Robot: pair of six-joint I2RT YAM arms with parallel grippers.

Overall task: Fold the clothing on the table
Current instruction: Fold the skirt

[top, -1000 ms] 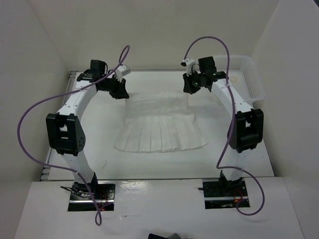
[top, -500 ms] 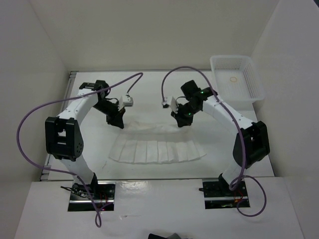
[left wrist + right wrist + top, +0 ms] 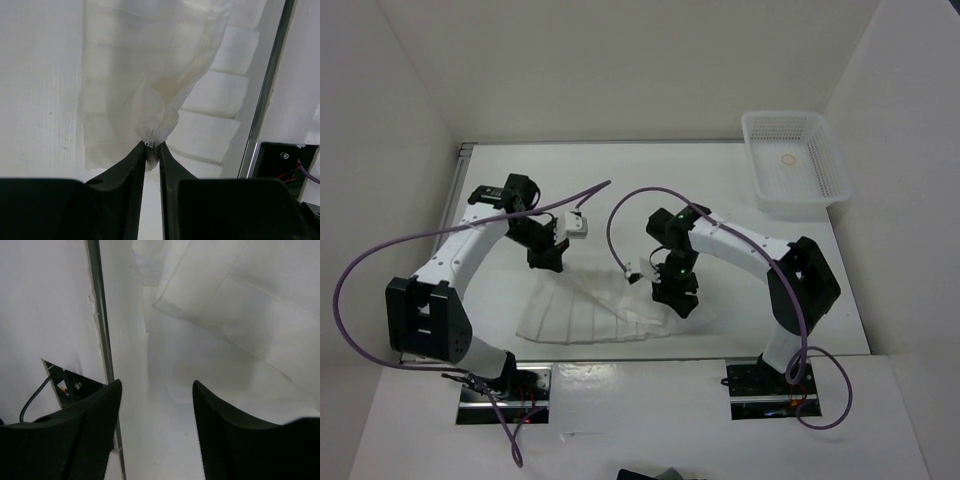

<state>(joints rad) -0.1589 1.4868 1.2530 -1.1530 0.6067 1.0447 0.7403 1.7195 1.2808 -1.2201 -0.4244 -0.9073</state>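
The clothing, a white pleated skirt [image 3: 588,316], lies bunched near the table's [image 3: 650,190] front edge, its far part pulled over toward the front. My left gripper [image 3: 544,262] sits above the skirt's left part. In the left wrist view this gripper [image 3: 152,146] is shut on a gathered pinch of the thin fabric [image 3: 145,75], which hangs from the tips. My right gripper [image 3: 678,300] is low at the skirt's right end. In its wrist view the right gripper [image 3: 155,390] stands open with only bare table between the fingers, and the folded pleats [image 3: 240,295] lie just beyond.
A white perforated basket [image 3: 795,160] stands at the table's far right corner. The metal rim [image 3: 270,85] of the near edge runs close to both grippers, also visible as the rim [image 3: 100,315] in the right wrist view. White walls enclose the table on three sides.
Both grippers swept from the far side toward the near edge, carrying the skirt's far edge over the pleats. The right gripper has opened and let go of the fabric; the left still pinches it.
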